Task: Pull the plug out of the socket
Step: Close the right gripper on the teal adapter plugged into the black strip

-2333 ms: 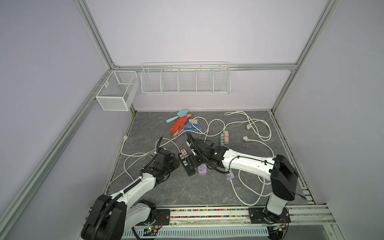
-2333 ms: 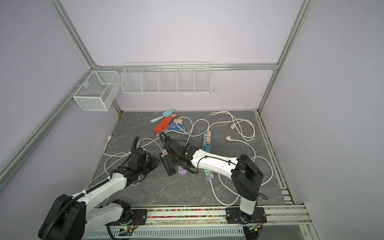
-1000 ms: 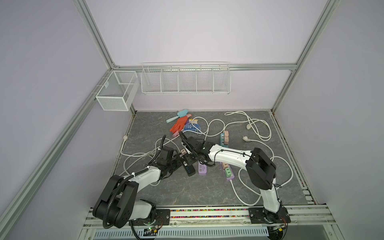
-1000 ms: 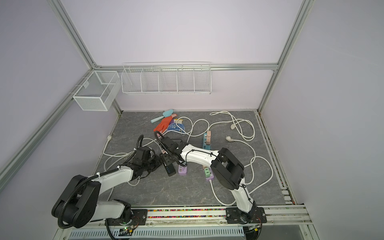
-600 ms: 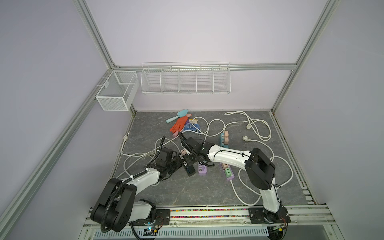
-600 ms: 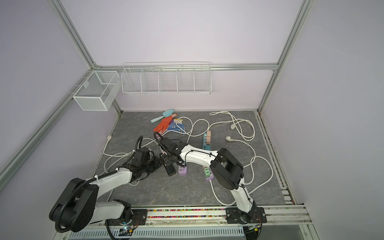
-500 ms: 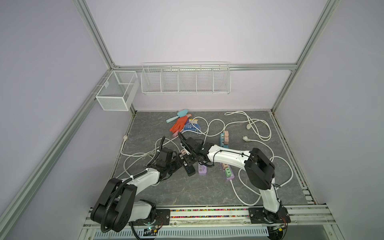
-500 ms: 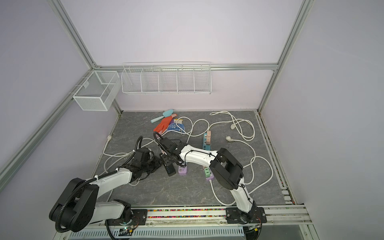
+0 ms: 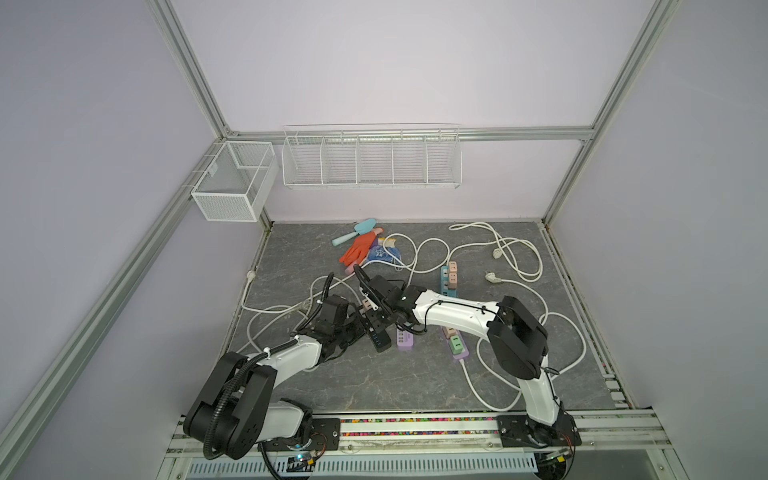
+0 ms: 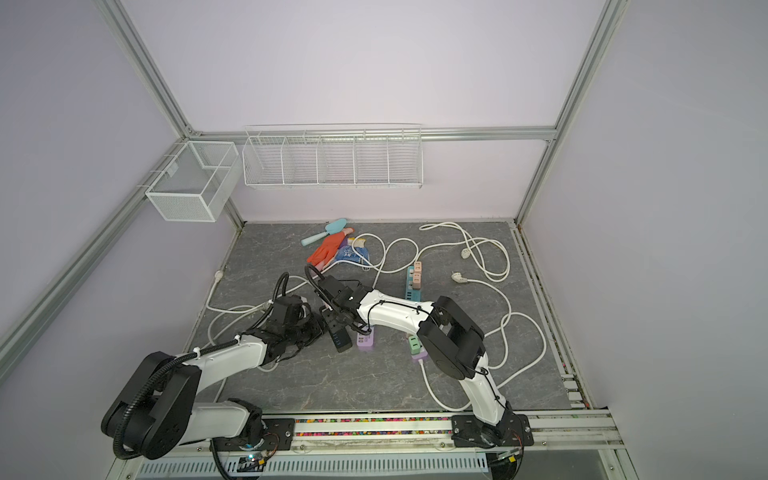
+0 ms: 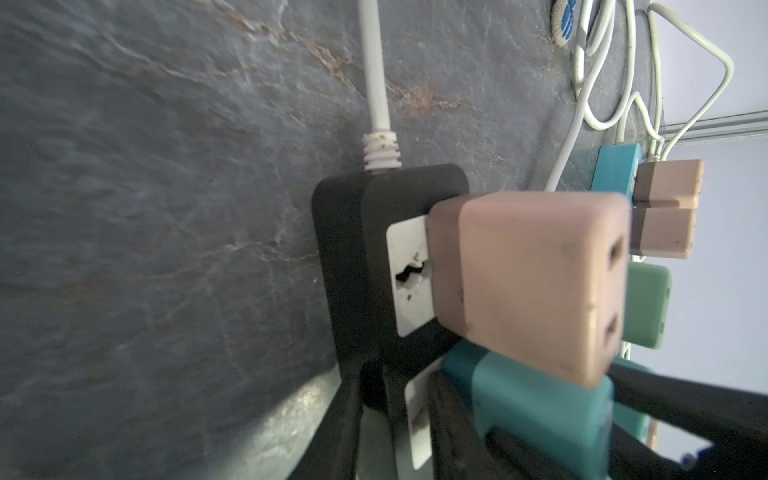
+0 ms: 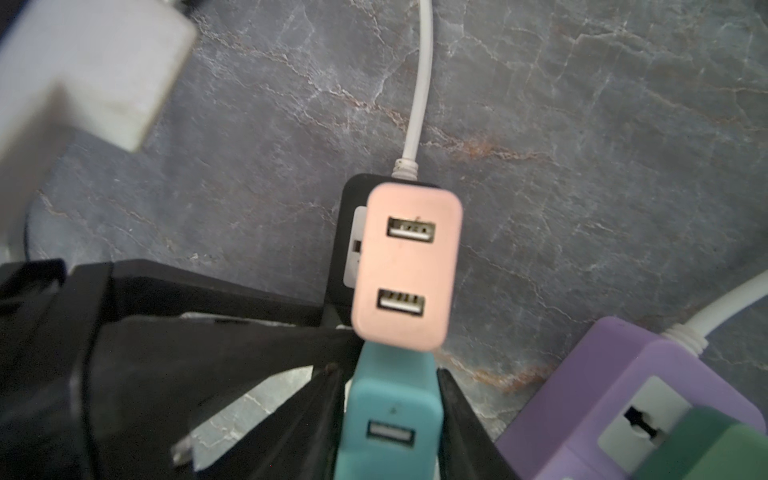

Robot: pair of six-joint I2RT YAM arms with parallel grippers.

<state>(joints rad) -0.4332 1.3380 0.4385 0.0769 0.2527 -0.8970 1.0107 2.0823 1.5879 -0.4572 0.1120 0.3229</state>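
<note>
The socket is a black power strip (image 9: 377, 336) (image 10: 337, 334) (image 11: 345, 216) lying on the grey floor. A pink USB plug (image 12: 407, 266) (image 11: 536, 282) and a teal USB plug (image 12: 390, 409) (image 11: 540, 409) sit side by side in it. My left gripper (image 11: 395, 403) (image 9: 358, 329) is shut on the strip's body, one finger on each side. My right gripper (image 12: 390, 395) (image 9: 381, 315) comes from the other side and is shut on the teal plug, its black fingers (image 12: 324, 415) pressed against both flanks. The plug still sits in the strip.
A purple power strip (image 9: 405, 340) (image 12: 623, 395) with a green plug lies just right of the black one. A teal strip with pink plugs (image 9: 449, 274), looping white cables (image 9: 515, 257), an orange glove (image 9: 359, 249) and a trowel lie behind. Wire baskets (image 9: 370, 160) hang on the walls.
My right gripper's jaws have closed onto the teal plug. The left gripper keeps its hold on the black strip, and both arms have stayed almost still.
</note>
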